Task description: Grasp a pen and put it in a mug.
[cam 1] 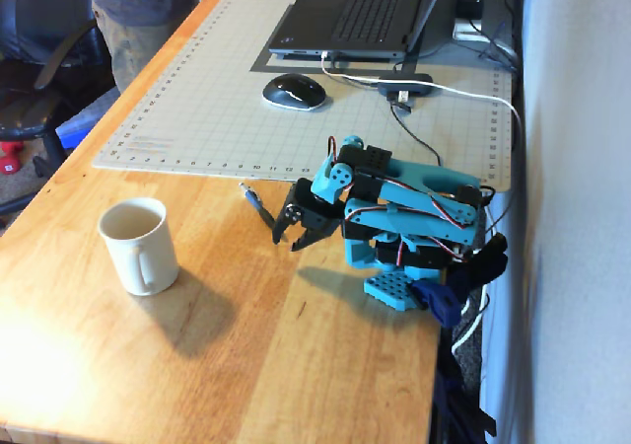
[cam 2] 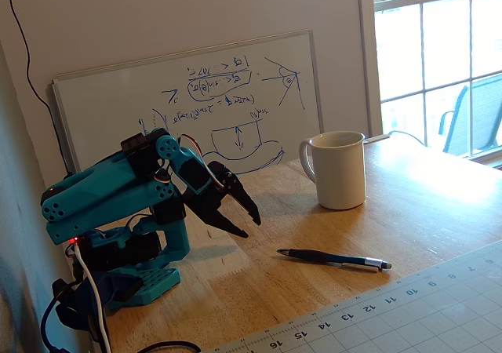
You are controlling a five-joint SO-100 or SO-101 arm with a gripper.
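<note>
The claw (cam 2: 247, 218) is hanging open and empty just above the tabletop (cam 2: 439, 204), with the arm folded low. The pen (cam 2: 333, 259) is lying flat near it, beside the cutting mat (cam 1: 296, 89). The mug (cam 2: 336, 169) is standing upright, apart from both.

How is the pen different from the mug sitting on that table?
The pen lies flat on the wooden table, while the mug stands upright. The pen is thin and dark blue with a silvery tip; the mug is wide, round and cream-white with a loop handle. The pen lies nearer the robot's open jaws than the mug does in both fixed views. Both rest on the bare wood, untouched by the gripper.
</note>
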